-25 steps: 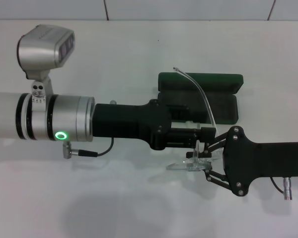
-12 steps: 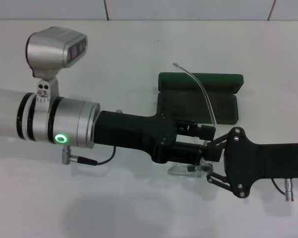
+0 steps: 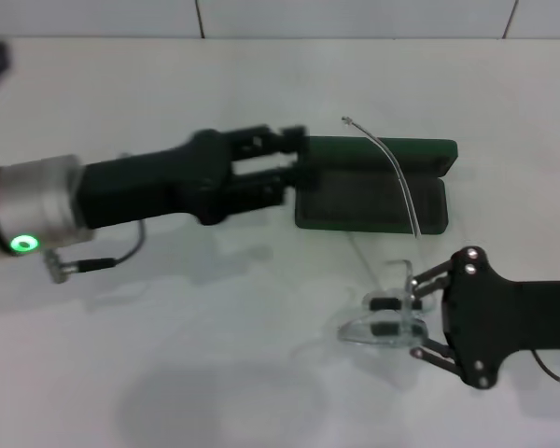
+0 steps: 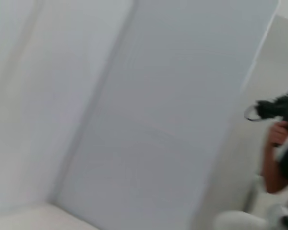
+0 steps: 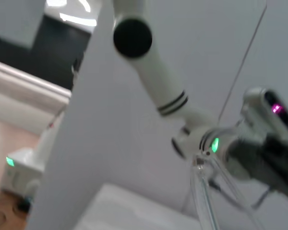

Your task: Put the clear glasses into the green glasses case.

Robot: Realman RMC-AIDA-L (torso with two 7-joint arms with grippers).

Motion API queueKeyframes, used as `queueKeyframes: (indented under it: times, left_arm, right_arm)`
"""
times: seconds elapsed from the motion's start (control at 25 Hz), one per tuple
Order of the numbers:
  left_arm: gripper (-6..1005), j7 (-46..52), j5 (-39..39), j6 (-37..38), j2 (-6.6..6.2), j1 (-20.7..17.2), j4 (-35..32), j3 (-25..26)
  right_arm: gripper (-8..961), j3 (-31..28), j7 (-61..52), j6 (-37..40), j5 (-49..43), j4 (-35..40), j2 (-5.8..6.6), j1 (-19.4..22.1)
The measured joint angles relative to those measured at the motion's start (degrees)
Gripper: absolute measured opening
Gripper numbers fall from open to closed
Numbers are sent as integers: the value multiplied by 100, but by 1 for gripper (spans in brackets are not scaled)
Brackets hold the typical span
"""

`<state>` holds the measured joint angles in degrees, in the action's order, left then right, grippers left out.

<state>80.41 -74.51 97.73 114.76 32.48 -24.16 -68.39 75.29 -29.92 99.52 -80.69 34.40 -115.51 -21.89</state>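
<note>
**Right gripper holds the glasses, left gripper open beside the case**

Nearest the robot, a broad stretch of the white table (image 3: 215,373) lies bare in front of both arms. The right gripper (image 3: 392,315) is closed on the clear glasses (image 3: 378,327), pinching the front of the frame low over the table, on the near side of the case and apart from it. One transparent arm of the glasses rises and curves back over the case's right half. Farther off, the green glasses case (image 3: 373,187) lies open, its lid standing along the far edge. The left gripper (image 3: 294,161) has its fingers spread and empty, just beside the case's left end.
</note>
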Motion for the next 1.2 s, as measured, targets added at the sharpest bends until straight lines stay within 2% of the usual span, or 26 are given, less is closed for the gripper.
queueKeyframes:
  times: [0.16,0.36,0.52,0.64,0.84,1.0,1.2]
  left_arm:
    - [611,-1092,-39,-313,-4,-500,-2,347]
    - [611,-2215,-91,-728,197,-817,3,344]
    - [611,-2845,-314,-741,424,-762,-3,320]
    - [611,-3270,-403,-740,502,-659,57,314]
    - [611,-3888,-337,-678,546,-507,265,312]
    - [611,-4312,-328,-556,555,-398,417,314]
    - [611,-4790,-326,-279,567,-440,442,317]
  right_arm:
    - [121,-262,-511,782,-3,27,12,-47]
    - [121,-398,-1474,1516,-4,10,-6,-367]
    - [120,-340,-2217,1672,55,-140,-48,-718]
    - [121,-310,-2613,1644,124,-457,-63,-995]
    - [120,-316,-2915,1474,163,-1367,-70,-1606]
    - [120,-300,-3194,1263,231,-1628,-68,-1723]
    - [121,-296,-3429,1202,291,-1656,-67,-1716]
